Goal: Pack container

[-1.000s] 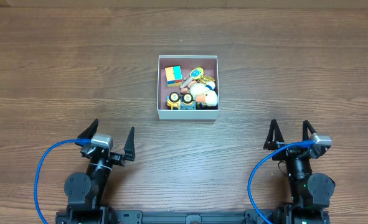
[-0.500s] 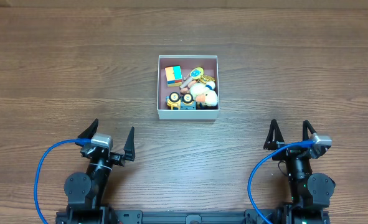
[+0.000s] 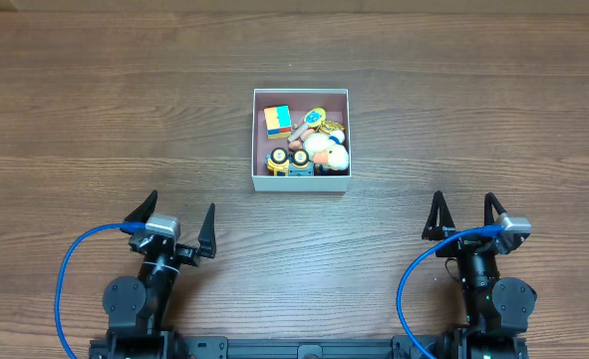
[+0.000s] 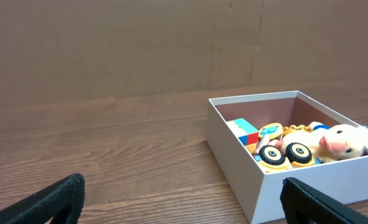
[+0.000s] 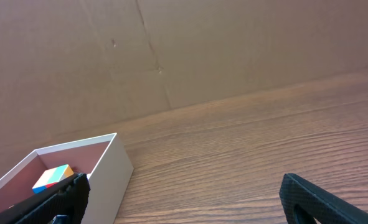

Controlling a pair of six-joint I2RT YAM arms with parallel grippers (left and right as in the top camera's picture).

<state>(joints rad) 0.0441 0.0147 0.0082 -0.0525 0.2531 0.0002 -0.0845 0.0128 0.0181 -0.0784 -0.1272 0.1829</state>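
Observation:
The container point(image 3: 257, 140) is a shallow white-walled box with a mauve-pink inside, standing at the table's middle. It holds a colourful cube point(image 3: 278, 121), a yellow toy car with black wheels point(image 3: 287, 161), a white plush animal point(image 3: 327, 151) and a yellow trinket point(image 3: 315, 118). It also shows in the left wrist view point(image 4: 233, 168) and the right wrist view point(image 5: 112, 171). My left gripper point(image 3: 179, 224) is open and empty, well in front of the container to the left. My right gripper point(image 3: 463, 214) is open and empty, in front to the right.
A brown cardboard wall point(image 4: 140, 43) stands behind the table's far edge. Blue cables point(image 3: 70, 274) loop beside each arm base at the front edge. Bare wood table point(image 3: 95, 120) lies all round the container.

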